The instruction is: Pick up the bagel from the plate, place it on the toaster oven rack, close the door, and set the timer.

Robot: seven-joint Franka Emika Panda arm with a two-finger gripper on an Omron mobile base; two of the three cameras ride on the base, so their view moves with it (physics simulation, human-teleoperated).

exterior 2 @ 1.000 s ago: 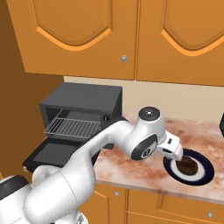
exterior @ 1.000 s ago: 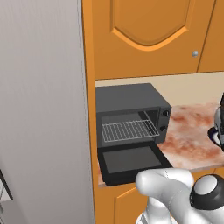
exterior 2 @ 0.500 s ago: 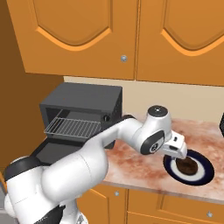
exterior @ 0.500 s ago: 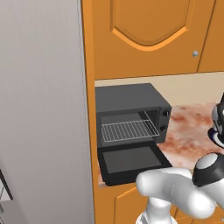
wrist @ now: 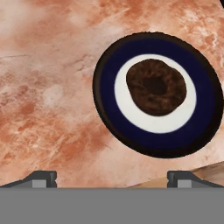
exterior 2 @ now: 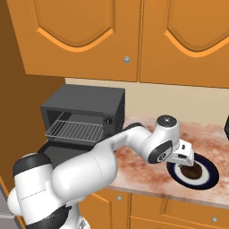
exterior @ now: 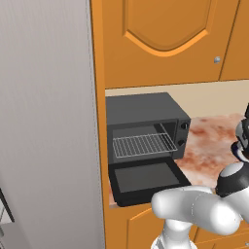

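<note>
The bagel (wrist: 156, 87) is a dark brown ring lying on the white centre of the plate (wrist: 109, 92), which has a broad navy band. In the right base view the bagel (exterior 2: 192, 171) and plate (exterior 2: 210, 178) sit on the counter right of the black toaster oven (exterior 2: 89, 103). My gripper (exterior 2: 186, 159) hangs just above the plate's left side, and my gripper (wrist: 113, 177) is open with nothing between its fingertips (wrist: 41, 177). The oven door (exterior 2: 56, 152) lies folded down, baring the silver wire rack (exterior 2: 76, 130). From the left I see the rack (exterior: 143, 144) and door (exterior: 146, 177) too.
Orange wall cabinets (exterior 2: 134, 40) hang over the marbled counter (exterior 2: 143, 172). A tall grey panel (exterior: 48, 121) stands left of the oven. A dark object (exterior 2: 226, 129) sits at the counter's far right edge. Orange base cabinets (exterior 2: 170, 210) run below.
The arm has shifted slightly right along the counter, keeping the hand over the plate's left side. The jaws have stayed open.
</note>
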